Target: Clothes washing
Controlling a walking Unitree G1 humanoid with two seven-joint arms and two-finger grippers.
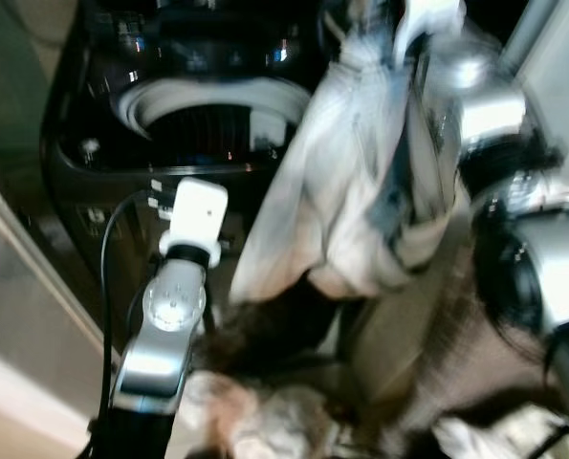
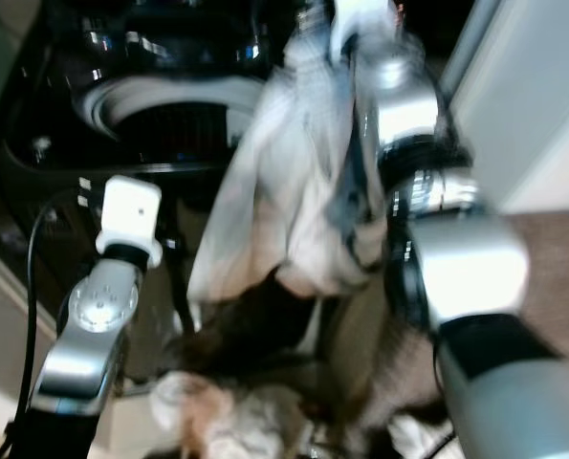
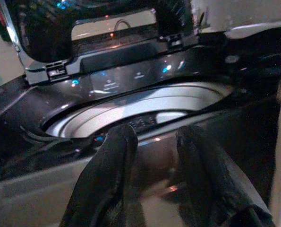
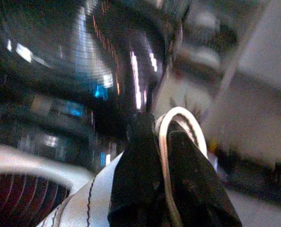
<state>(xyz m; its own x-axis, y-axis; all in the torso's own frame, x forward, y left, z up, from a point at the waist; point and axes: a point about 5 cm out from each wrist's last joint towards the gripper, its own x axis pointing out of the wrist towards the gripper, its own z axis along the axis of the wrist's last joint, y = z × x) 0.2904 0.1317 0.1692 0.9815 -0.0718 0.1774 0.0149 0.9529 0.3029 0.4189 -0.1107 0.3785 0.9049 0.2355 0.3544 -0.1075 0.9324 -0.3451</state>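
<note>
Gripping pale garment (image 1: 346, 182), right gripper (image 4: 160, 137) above washer rim (image 1: 217, 96).

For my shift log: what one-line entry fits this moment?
right gripper: shut on pale garment, raised | left gripper: open, facing washer drum | lid: up

A washer (image 1: 121, 143) stands ahead and to the left, its lid (image 3: 83, 28) raised behind the open drum (image 1: 207, 120). The left gripper (image 3: 152, 156) sits just before the washer's front rim, below the drum opening. To the right, the right gripper (image 4: 161, 142) is raised beside the drum, with a garment (image 1: 346, 182) hanging down from it. More clothes (image 1: 265, 411) lie heaped below, in front of the washer.
</note>
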